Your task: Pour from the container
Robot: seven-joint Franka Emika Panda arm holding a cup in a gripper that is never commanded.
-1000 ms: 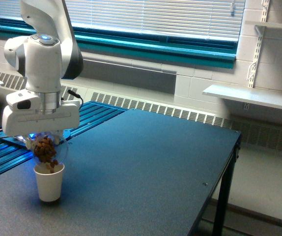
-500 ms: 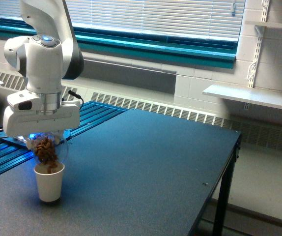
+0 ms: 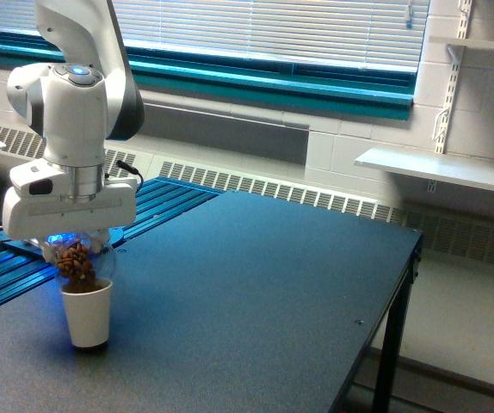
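Container [image 3: 79,262] tipped mouth-down over paper cup [image 3: 87,314], gripper [image 3: 73,245] clamped on it.
Keep mouth centred at cup's 12 o'clock; tilt slowly.

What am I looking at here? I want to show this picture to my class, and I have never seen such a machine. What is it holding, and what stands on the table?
The white machine is a robot arm. The picture comes from one camera standing off the arm. At the arm's lower end its gripper holds a clear rounded container with brown pieces inside, tipped mouth-down over a small white paper cup. The cup stands upright on the dark table. The gripper's fingers are hidden, so exactly how it grips cannot be seen. Behind are window blinds and a wall shelf.
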